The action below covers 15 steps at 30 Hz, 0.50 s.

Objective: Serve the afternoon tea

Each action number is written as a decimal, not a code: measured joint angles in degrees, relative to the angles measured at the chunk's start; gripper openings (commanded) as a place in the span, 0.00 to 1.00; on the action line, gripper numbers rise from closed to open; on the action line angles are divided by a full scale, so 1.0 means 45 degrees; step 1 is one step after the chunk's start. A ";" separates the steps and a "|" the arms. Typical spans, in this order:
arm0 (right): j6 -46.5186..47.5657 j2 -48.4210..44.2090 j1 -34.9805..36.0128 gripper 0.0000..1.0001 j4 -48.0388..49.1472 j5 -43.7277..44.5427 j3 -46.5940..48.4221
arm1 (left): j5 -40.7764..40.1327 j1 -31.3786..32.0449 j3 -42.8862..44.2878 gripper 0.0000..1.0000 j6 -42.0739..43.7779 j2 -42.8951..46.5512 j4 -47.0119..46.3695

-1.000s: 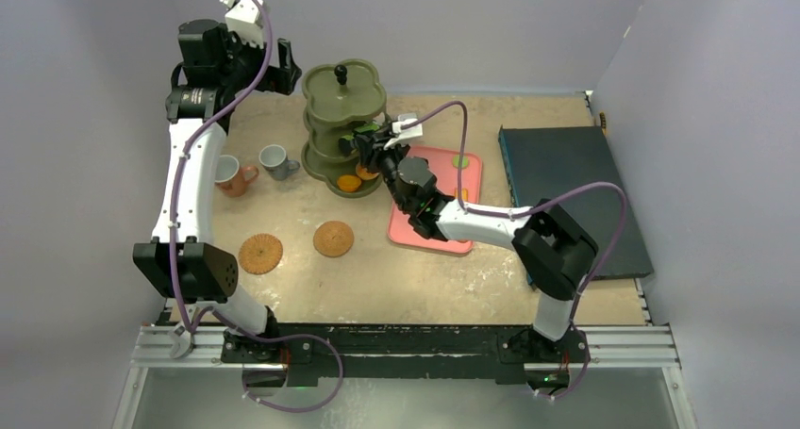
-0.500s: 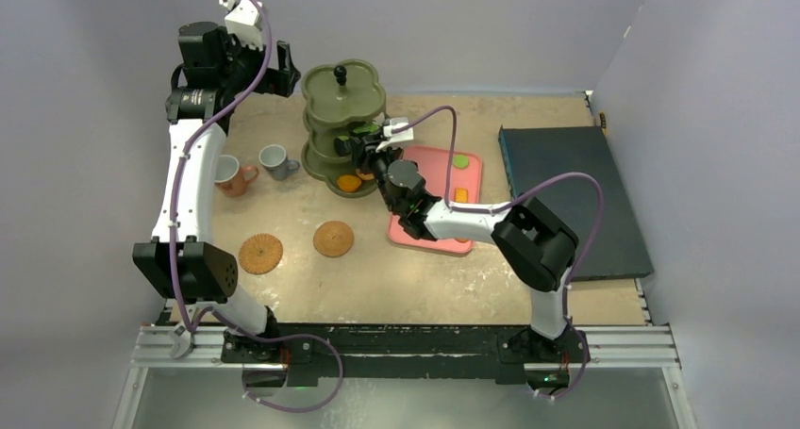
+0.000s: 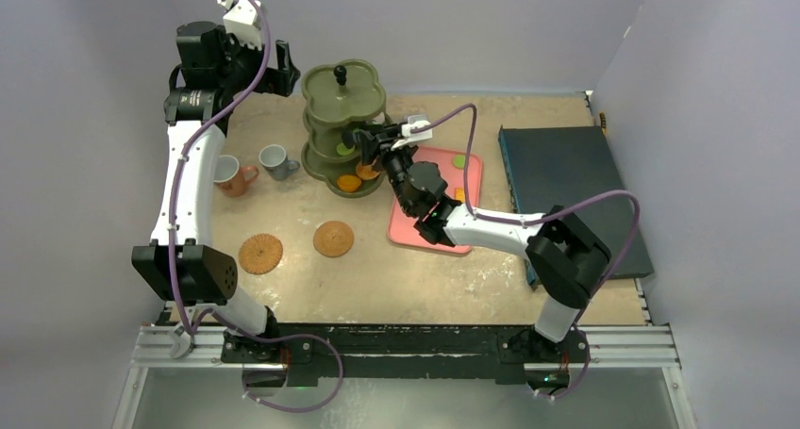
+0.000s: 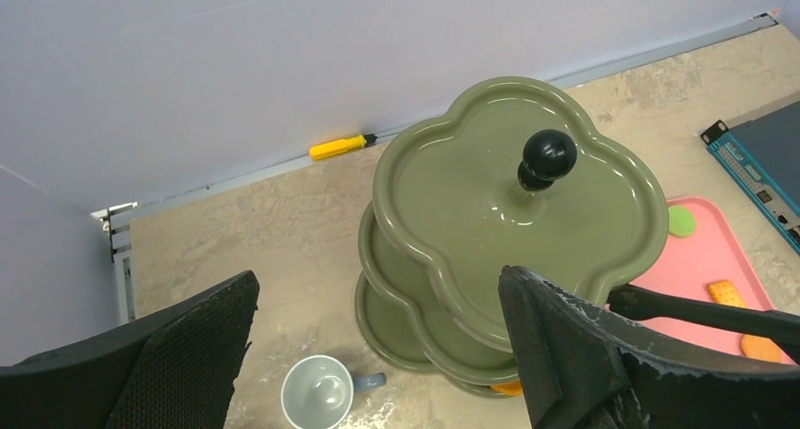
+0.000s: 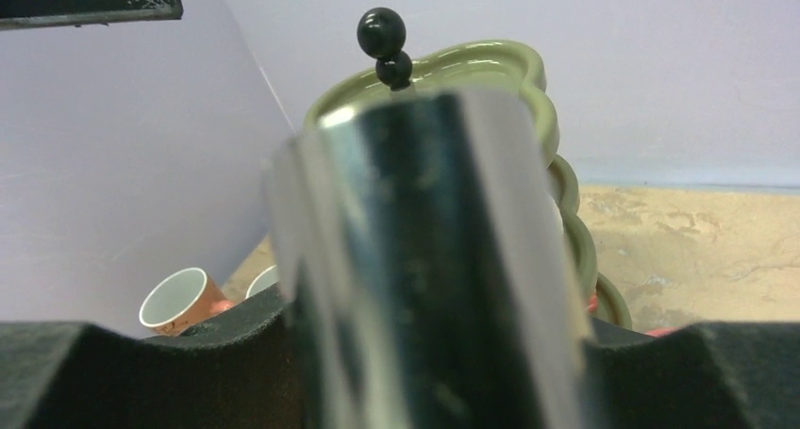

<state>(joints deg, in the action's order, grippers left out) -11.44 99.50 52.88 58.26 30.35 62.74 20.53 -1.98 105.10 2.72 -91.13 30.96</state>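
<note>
Right hand (image 3: 370,144) clamped on tongs (image 5: 425,259), tips by stand (image 3: 344,94) lower tiers; orange pastry (image 3: 349,182) on bottom tier. Left hand (image 4: 377,288) open left of stand. Risk: tongs catch tier rim, jolt stand, pastry slides onto worktop (image 3: 425,278)

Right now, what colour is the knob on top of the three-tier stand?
Black: the knob sits on the olive stand. It shows best in the left wrist view.

Blurred tongs (image 5: 425,259) filling the right wrist view, stand (image 5: 509,69) mostly hidden behind
</note>
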 measured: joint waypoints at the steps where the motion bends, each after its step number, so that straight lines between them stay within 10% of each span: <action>1: 0.0010 -0.0010 0.0000 0.52 0.0029 -0.0010 0.0005 | 0.0015 0.0000 0.0000 0.99 -0.0019 0.0000 0.0000; 15: -0.0024 0.0223 0.0015 0.40 -0.0413 -0.0335 -0.0257 | 0.0053 -0.0034 0.0000 0.99 -0.0029 0.0000 0.0005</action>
<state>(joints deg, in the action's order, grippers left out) -11.55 100.51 52.95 56.40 28.84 61.58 20.78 -2.13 105.10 2.59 -91.13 30.98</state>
